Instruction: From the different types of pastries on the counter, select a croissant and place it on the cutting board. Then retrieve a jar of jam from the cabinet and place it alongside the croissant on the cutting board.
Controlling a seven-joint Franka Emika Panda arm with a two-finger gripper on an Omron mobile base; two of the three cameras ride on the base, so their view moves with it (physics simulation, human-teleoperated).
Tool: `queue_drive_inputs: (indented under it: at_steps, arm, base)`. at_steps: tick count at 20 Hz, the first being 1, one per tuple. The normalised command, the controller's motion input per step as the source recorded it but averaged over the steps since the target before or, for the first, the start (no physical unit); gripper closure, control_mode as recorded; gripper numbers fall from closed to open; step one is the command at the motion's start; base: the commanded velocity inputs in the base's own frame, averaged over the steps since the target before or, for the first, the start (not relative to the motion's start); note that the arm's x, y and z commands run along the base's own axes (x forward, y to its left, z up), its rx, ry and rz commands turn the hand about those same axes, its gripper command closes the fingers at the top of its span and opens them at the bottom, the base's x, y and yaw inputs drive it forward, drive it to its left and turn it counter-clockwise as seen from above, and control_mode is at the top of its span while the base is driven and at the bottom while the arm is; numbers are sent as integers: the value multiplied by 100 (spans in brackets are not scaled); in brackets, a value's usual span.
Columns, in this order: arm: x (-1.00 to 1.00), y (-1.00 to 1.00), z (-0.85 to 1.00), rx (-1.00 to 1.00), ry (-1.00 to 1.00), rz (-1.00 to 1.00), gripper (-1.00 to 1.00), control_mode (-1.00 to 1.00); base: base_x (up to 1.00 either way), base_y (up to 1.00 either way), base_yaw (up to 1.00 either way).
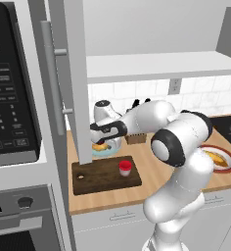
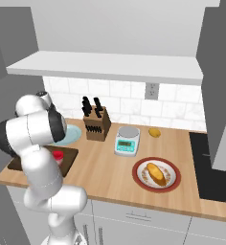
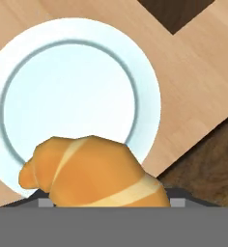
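Jaws closed on the croissant point(image 3: 94, 171), which sits between the tips of the gripper point(image 1: 100, 142) and is lifted clear of the surface. Croissant: golden-orange, crescent-shaped, held above the near rim of a pale blue plate point(image 3: 72, 96) at the left end of the counter point(image 1: 151, 166), just behind the cutting board point(image 1: 100, 176). Cutting board: dark brown, rectangular, small round hole near its left edge, lying along the front edge of the counter at its left end. Jar of jam point(image 1: 125, 167): red lid, pale body, upright on the right part of the board. Cabinet point(image 1: 73, 73): grey door swung open, long bar handle, above the counter's left end. Knife block point(image 2: 96, 124): against the back edge. Kitchen scale point(image 2: 127, 139): right of the block. Oval pastry on red-rimmed plate point(image 2: 156, 174): toward the front edge, further right. Small round yellow item point(image 2: 154, 132): near the back edge.
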Motion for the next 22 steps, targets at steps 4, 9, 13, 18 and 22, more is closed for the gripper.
queue_drive_inputs:
  at_steps: [4, 9, 13, 18, 22]
  arm:
    - [-23, 0, 99, 7, -2, 0, 100, -100]
    - [-54, 8, 56, 9, 1, -1, 100, -100]
    - [-73, 65, -77, 0, 33, 0, 100, -100]
    - [-34, 49, -10, 0, 14, 0, 100, -100]
    - [-1, -2, 69, 0, 3, 0, 100, -100]
  base:
    - [0, 0, 0]
    - [0, 0, 0]
    - [0, 0, 0]
    - [0, 0, 0]
    - [0, 0, 0]
